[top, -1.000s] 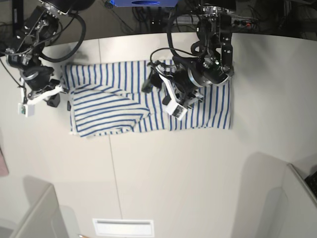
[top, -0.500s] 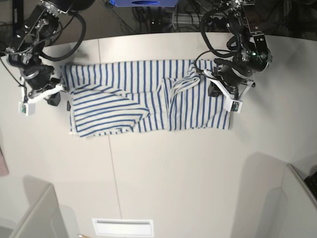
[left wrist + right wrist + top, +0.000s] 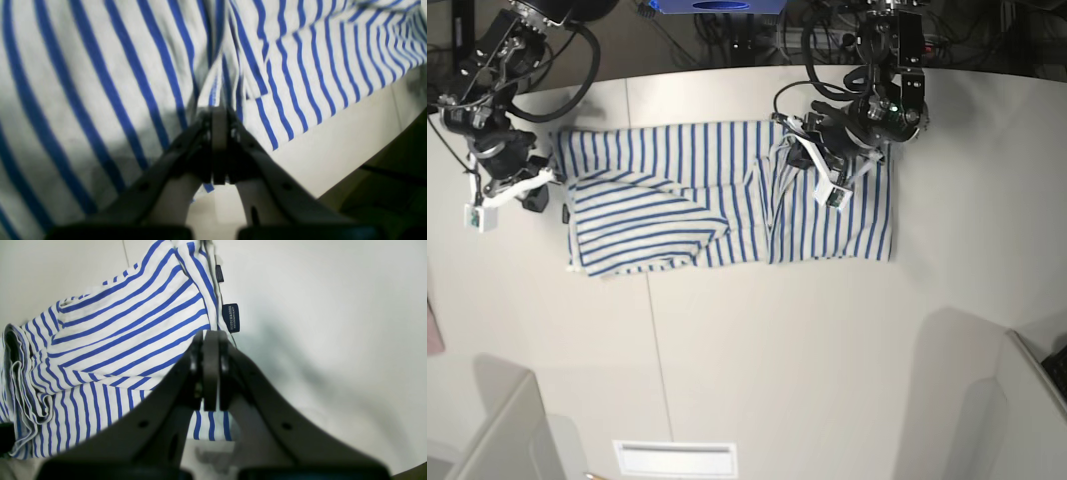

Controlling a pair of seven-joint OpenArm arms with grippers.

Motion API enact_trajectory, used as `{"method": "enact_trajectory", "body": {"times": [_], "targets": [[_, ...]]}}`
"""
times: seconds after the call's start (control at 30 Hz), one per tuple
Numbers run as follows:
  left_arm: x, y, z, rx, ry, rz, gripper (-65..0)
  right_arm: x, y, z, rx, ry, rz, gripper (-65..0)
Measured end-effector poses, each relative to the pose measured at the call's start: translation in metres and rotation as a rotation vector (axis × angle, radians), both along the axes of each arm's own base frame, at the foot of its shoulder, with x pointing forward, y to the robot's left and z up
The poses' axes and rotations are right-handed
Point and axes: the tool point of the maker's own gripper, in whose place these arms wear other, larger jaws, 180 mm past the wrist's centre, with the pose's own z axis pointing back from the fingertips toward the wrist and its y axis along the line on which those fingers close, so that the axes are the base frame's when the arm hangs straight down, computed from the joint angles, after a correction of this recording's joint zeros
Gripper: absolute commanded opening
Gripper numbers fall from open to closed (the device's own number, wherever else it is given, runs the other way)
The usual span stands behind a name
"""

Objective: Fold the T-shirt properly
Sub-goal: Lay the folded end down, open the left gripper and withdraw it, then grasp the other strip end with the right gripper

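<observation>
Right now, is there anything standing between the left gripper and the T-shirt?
No. In the left wrist view the left gripper is shut in the air above a fold of the T-shirt, with no other object between them. Only bare table lies beside the cloth.

This is a robotics lab or test bench, not a home; 2 black robot arms point(image 3: 502, 95) point(image 3: 882, 60) are mounted at the far edge of a wide, pale work table point(image 3: 757, 340), each trailing thick black cables point(image 3: 582, 75); a small white camera module point(image 3: 475, 216) is fixed to each wrist; behind the table lie dark tangled wires and a blue device point(image 3: 717, 6); grey partition panels point(image 3: 987, 410) stand at the near corners, screening off the workspace; a white slotted plate point(image 3: 675, 459) is set into the near edge of the table; the surface is plain and evenly lit, with a thin seam point(image 3: 652, 330) running across it.
</observation>
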Motion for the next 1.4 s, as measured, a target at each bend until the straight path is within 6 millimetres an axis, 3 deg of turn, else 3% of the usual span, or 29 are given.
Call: {"method": "enact_trajectory", "body": {"times": [0.2,0.3,0.4,0.5,0.63,0.67,0.77,0.83,0.87,0.97,1.03,1.13,1.27,1.4], "targets": [[-0.011,-0.075,0.016,-0.099,-0.033,-0.204,-65.0,0.0,0.0,0.0,0.0,0.0,0.0,-65.0],[-0.003,-0.067,0.022,-0.091,-0.059,-0.173,-65.0,0.001,0.0,0.001,0.0,-0.002,0.0,-65.0],[0.014,-0.03,0.034,-0.047,-0.113,-0.077,-65.0,0.002,-0.001,0.002,0.0,-0.008,-0.002,-65.0],[0.032,0.02,0.045,-0.002,-0.163,0.07,-65.0,0.008,0.0,0.006,0.002,-0.022,-0.002,-65.0],[0.03,0.097,0.04,0.083,-0.149,0.266,-65.0,0.013,0.005,0.007,0.017,0.05,0.035,-65.0],[0.025,0.122,0.039,0.128,-0.147,0.3,-65.0,0.015,0.006,0.007,0.029,0.08,0.051,-60.0],[0.008,0.188,0.045,0.256,-0.158,0.369,-65.0,0.028,0.005,0.004,0.056,0.13,0.069,-31.8],[-0.001,0.221,0.053,0.306,-0.179,0.408,-65.0,0.035,0.009,-0.001,0.097,0.16,0.082,-19.1],[-0.007,0.238,0.057,0.335,-0.188,0.428,-65.0,0.035,0.01,-0.006,0.113,0.188,0.091,-15.3],[-0.03,0.288,0.071,0.436,-0.188,0.487,-65.0,0.041,0.004,-0.019,0.149,0.243,0.1,-15.8],[-0.045,0.309,0.077,0.493,-0.174,0.503,-65.0,0.05,-0.001,-0.024,0.204,0.254,0.111,-16.2],[-0.06,0.319,0.077,0.528,-0.141,0.496,-65.0,0.055,-0.019,-0.04,0.286,0.303,0.09,-16.2],[-0.066,0.319,0.082,0.532,-0.21,0.472,-65.0,0.04,-0.028,-0.068,0.395,0.373,0.051,-16.2],[-0.071,0.317,0.08,0.53,-0.216,0.462,-65.0,0.04,-0.023,-0.079,0.44,0.369,0.036,-16.2]]}}
